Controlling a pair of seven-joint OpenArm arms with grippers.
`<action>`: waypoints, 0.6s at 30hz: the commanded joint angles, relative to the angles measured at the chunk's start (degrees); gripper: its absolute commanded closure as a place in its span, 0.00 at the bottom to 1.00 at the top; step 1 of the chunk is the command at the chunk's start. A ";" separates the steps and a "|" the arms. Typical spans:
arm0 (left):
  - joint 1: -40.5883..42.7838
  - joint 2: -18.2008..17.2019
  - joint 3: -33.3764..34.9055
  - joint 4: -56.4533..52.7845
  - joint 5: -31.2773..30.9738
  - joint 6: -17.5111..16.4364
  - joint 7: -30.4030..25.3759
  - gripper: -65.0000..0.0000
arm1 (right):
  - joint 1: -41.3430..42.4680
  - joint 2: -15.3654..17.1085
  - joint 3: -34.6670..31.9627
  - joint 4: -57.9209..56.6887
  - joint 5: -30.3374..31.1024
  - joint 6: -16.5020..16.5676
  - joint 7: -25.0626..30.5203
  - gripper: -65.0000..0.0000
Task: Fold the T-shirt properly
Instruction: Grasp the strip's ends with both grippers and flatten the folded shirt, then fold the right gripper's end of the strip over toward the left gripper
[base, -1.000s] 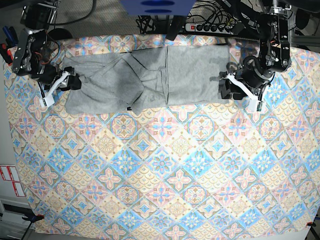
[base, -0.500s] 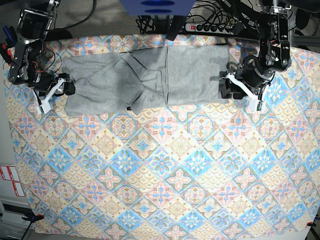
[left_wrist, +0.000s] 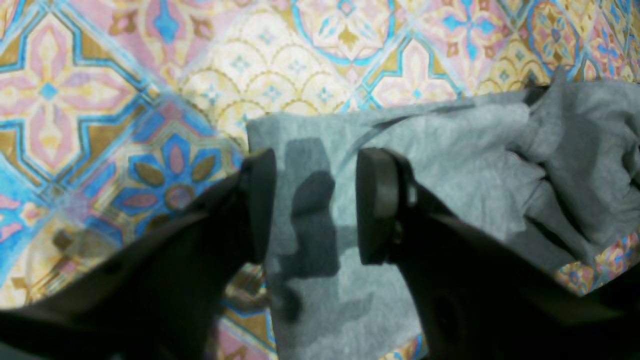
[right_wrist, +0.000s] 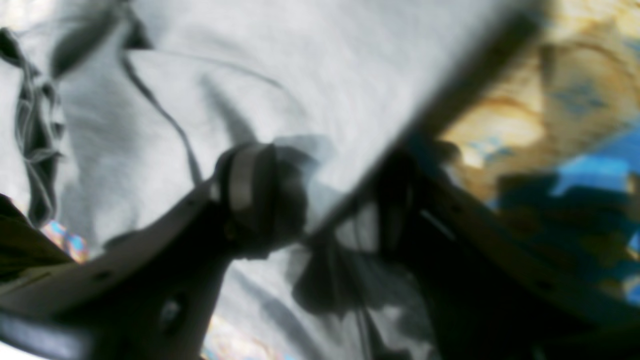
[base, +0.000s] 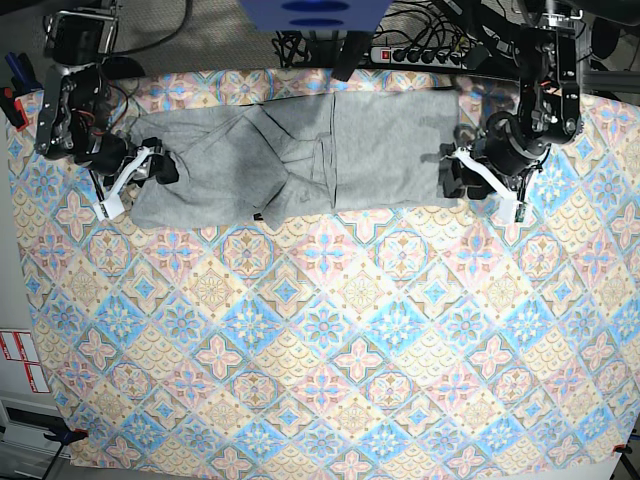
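The T-shirt (base: 290, 155) lies rumpled at the counter's (base: 330, 380) far edge. Left gripper (left_wrist: 315, 205) stands apart over one end; right gripper (right_wrist: 330, 200), blurred, appears apart. Soft, light knit: grasp end corners.

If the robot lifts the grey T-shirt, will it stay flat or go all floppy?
Probably floppy: the T-shirt already lies in soft folds and wrinkles. It would likely sag between the left claw and the right claw, and it looks light.
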 joint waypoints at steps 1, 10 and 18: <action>-0.30 -0.49 -0.30 0.90 -0.66 -0.36 -1.08 0.60 | -0.34 -0.16 -0.61 -0.28 -2.42 -0.29 -4.08 0.53; -0.30 -0.49 -0.39 0.90 -0.66 -0.36 -1.08 0.60 | -0.16 -1.66 -0.34 -0.81 -2.42 -0.29 -4.25 0.81; -0.39 -0.49 -0.39 0.90 -0.66 -0.36 -1.08 0.60 | -0.16 -1.66 3.96 0.68 -2.42 -0.29 -4.17 0.96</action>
